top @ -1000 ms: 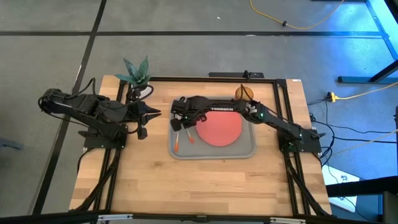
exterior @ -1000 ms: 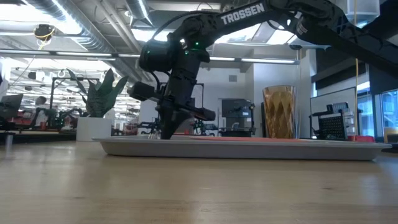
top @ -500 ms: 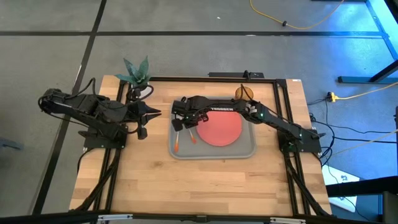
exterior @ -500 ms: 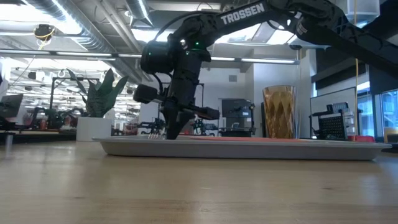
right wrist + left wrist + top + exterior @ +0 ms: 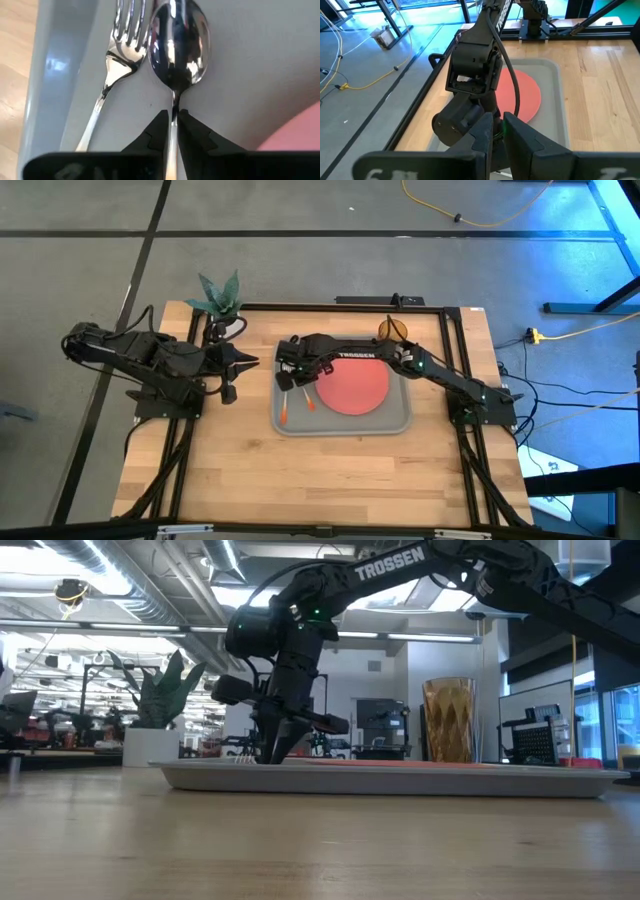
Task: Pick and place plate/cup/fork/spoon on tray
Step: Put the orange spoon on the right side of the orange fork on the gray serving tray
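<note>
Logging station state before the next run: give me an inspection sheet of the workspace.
Surface: wooden table, bare in front of the tray.
Tray: grey, mid-table.
Plate: coral-red, on the tray.
Fork and spoon: side by side on the tray, left of the plate.
Cup: amber, upright, off the tray behind its far right corner.
Clutter: potted plant at the far left edge.
Right end effector: low over the tray, fingers either side of the spoon's stem.
Left end effector: waits left of the tray, holding nothing.
Cables: yellow cord on the floor.
Surroundings: open office room; a person in the background at the left.
</note>
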Action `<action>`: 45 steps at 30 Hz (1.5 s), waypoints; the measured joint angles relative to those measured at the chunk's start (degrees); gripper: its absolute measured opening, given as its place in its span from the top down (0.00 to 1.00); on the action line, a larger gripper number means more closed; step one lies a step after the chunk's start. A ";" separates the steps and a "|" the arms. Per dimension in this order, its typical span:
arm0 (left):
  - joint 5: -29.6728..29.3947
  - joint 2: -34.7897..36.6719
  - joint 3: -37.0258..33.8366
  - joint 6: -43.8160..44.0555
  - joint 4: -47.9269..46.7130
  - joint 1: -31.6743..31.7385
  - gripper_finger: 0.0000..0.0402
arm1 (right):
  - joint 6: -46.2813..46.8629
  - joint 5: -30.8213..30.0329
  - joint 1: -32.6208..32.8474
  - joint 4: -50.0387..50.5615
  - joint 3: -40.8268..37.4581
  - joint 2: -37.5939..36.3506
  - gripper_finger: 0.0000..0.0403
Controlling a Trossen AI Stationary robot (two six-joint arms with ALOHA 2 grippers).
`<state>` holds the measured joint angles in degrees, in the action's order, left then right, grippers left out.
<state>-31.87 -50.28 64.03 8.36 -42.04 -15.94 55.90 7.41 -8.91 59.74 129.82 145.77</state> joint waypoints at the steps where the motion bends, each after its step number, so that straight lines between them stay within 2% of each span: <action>1: 0.02 0.00 0.00 0.00 -0.01 0.02 0.90 | -0.83 -0.03 -0.01 -0.06 0.00 0.00 0.89; 10: 0.02 0.00 0.00 0.00 -0.03 0.01 0.90 | -4.18 -3.88 -0.09 5.64 0.75 -1.60 0.90; 16: 0.02 0.00 0.00 0.00 -0.94 0.02 0.90 | -7.68 -3.53 1.54 5.40 0.54 -1.55 0.98; 30: 0.02 0.00 0.00 0.00 -2.56 0.06 0.90 | -9.85 -1.26 6.18 11.73 0.18 -1.55 0.99; 45: 0.02 0.00 0.00 0.00 -2.54 0.06 0.90 | -11.47 -3.57 7.65 13.54 0.13 -0.97 1.00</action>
<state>-31.86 -50.28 64.03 8.36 -44.58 -15.88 44.42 3.85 -1.26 73.28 129.95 144.80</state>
